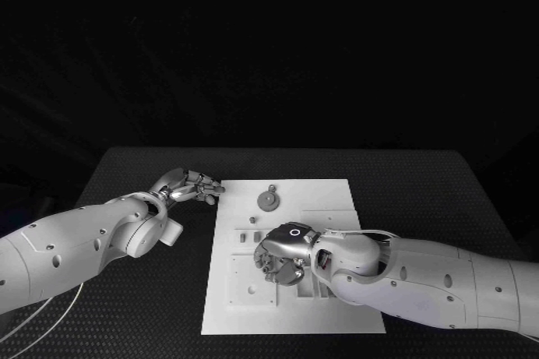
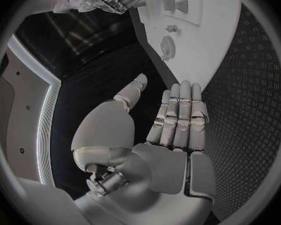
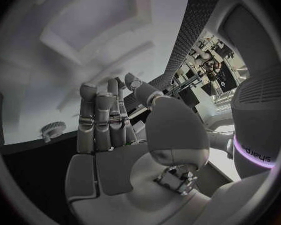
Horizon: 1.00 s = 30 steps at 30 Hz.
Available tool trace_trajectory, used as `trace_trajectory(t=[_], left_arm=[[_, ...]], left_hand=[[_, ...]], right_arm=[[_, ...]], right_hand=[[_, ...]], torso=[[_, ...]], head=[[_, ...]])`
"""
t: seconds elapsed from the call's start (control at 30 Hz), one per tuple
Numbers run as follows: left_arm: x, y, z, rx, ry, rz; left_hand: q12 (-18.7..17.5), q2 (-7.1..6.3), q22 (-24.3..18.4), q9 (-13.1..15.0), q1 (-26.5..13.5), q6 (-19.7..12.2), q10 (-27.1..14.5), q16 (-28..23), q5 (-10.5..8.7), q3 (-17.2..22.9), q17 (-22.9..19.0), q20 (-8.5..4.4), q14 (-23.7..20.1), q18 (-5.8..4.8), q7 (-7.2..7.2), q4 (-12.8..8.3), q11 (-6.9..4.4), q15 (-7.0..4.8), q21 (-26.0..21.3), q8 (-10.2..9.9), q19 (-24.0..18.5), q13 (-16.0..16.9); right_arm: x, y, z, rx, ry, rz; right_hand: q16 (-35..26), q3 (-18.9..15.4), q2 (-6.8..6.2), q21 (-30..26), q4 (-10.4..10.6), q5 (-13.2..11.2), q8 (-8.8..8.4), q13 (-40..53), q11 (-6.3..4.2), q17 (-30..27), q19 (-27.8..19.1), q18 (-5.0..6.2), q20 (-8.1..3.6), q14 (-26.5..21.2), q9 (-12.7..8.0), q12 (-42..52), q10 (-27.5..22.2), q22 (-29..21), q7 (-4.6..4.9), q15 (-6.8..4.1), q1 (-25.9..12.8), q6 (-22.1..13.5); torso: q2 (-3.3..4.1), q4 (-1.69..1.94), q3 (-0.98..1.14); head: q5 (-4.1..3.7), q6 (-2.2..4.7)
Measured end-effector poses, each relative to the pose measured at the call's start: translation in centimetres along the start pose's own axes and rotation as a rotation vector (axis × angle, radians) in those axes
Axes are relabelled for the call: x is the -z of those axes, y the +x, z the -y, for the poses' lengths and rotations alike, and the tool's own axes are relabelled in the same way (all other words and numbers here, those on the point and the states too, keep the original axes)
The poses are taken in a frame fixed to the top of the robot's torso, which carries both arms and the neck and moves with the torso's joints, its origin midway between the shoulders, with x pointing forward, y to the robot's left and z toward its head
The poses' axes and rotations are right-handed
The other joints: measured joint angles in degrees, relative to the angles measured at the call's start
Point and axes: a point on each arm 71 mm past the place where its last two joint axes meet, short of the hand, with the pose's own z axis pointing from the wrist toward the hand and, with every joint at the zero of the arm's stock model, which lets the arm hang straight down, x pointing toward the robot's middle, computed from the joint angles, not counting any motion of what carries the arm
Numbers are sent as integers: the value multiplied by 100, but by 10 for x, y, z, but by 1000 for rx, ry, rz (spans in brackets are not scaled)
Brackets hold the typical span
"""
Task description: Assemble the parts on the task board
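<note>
The white task board [image 1: 337, 195] lies in the middle of the black table. A round grey gear part [image 1: 269, 198] sits on its far half, and two small dark parts [image 1: 248, 236] stand near its left edge. My left hand [image 1: 188, 186] hovers over the table just off the board's far-left corner, its fingers [image 2: 180, 116] straight and together, holding nothing. My right hand [image 1: 283, 258] is low over the board's middle, palm toward the board, its fingers [image 3: 103, 120] curled and empty. The gear [image 3: 52, 130] lies beyond its fingertips. The gear [image 2: 168, 46] and board [image 2: 209, 45] lie ahead of my left hand.
Black textured table surface [image 1: 438, 188] surrounds the board on all sides. Raised square blocks and recesses [image 1: 253, 285] mark the board's near-left part. My right forearm [image 1: 449, 285] crosses the board's near-right corner.
</note>
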Motion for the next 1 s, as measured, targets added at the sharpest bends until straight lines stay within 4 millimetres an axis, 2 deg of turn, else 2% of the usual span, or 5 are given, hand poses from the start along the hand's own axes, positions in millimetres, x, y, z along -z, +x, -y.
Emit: trace_trajectory(t=[0.23,0.47,0.7,0.87,1.0], left_arm=[[0,0,0,0,-1,0],[0,-1,-1,-1,-2,2],[1,-2,-1,-1,-4,4],[1,-3,-1,-1,-4,4],[1,-3,-1,-1,-4,4]], left_hand=[[0,0,-1,0,0,0,0,-24,0,0,5,0,0,0,0,0,0,0,0,0,0,0],[0,0,0,0,0,0,0,-24,0,0,5,0,0,0,0,0,0,0,0,0,0,-5],[0,0,-5,-5,0,0,0,-24,0,0,11,0,0,0,0,0,0,0,0,0,0,-5],[0,0,-5,-4,0,0,0,-24,0,0,11,0,0,0,0,0,0,0,0,0,0,-5],[0,0,-5,-5,0,0,0,-24,0,0,17,0,0,0,0,0,0,0,0,0,0,-5]], right_arm=[[5,1,2,-19,0,16],[21,-3,11,-31,21,48],[33,-41,24,-15,49,153],[45,-66,41,0,93,222],[52,-80,59,16,140,255]], right_hand=[[1,2,-255,-17,145,0,-82,-120,100,10,-21,-2,20,-19,-17,-94,-204,0,85,62,-78,-196],[2,35,-334,-18,219,0,-82,-84,103,15,-31,-47,31,-20,-16,-62,-262,0,144,63,-56,-275],[2,40,-379,-18,246,0,-82,-78,122,15,-38,-52,39,-21,-16,-62,-282,0,149,64,-56,-300],[2,48,-379,-18,285,0,-82,-77,122,21,-16,-53,18,-21,-16,-62,-281,0,156,64,-56,-309],[2,48,-440,-18,318,0,-82,-72,113,21,-15,-55,18,-1,-11,-62,-291,-1,162,83,-44,-334]], torso=[[0,0,4],[0,-2,7],[-1,-4,7],[-1,-7,5],[-1,-5,5]], head=[[0,9],[-10,26],[-25,48],[-43,73],[-57,83]])
